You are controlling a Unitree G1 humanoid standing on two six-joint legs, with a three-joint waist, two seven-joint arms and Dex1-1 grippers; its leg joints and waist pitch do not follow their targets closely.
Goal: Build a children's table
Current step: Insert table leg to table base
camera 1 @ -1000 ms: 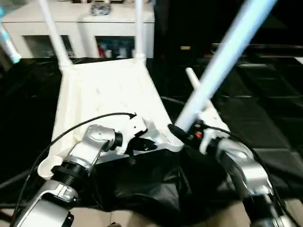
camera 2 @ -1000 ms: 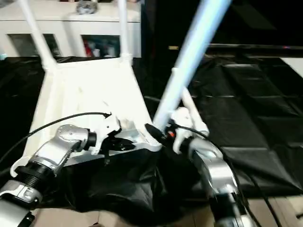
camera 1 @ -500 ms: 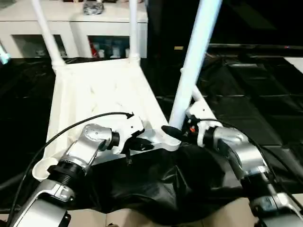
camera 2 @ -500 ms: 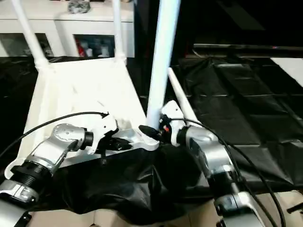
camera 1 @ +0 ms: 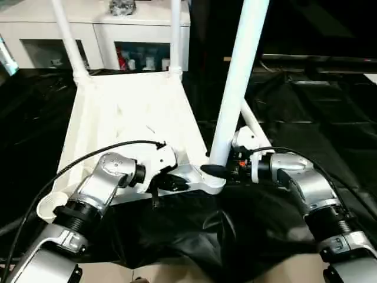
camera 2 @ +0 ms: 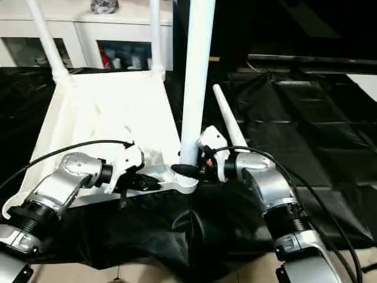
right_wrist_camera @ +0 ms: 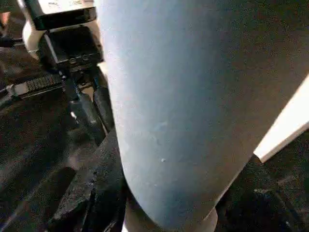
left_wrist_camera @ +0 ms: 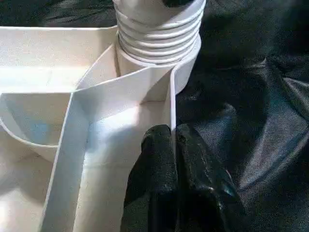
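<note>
Tabletop (camera 1: 132, 112): plain white plastic, ribs on the underside the same white. Legs: all white; the one at the near corner (camera 1: 238, 76) reads faintly bluish-white, the two at the far corners (camera 1: 175, 35) plain white, a fourth (camera 2: 227, 118) lying on the cover white too. Threaded collar at the near socket (left_wrist_camera: 159, 34): white, ridged in rings. Cover under it all (camera 1: 306, 118): glossy black sheeting, creased, with pale sheen on the folds. Left gripper (left_wrist_camera: 176, 145) fingers: matte black. Right gripper (camera 1: 218, 171) fingers: black, a small red-orange spot at the wrist. Forearms (camera 1: 100, 188): brushed silver with black rings, black cables. Cabinet (camera 1: 100, 29) behind: white, with red and blue items behind the glass.
</note>
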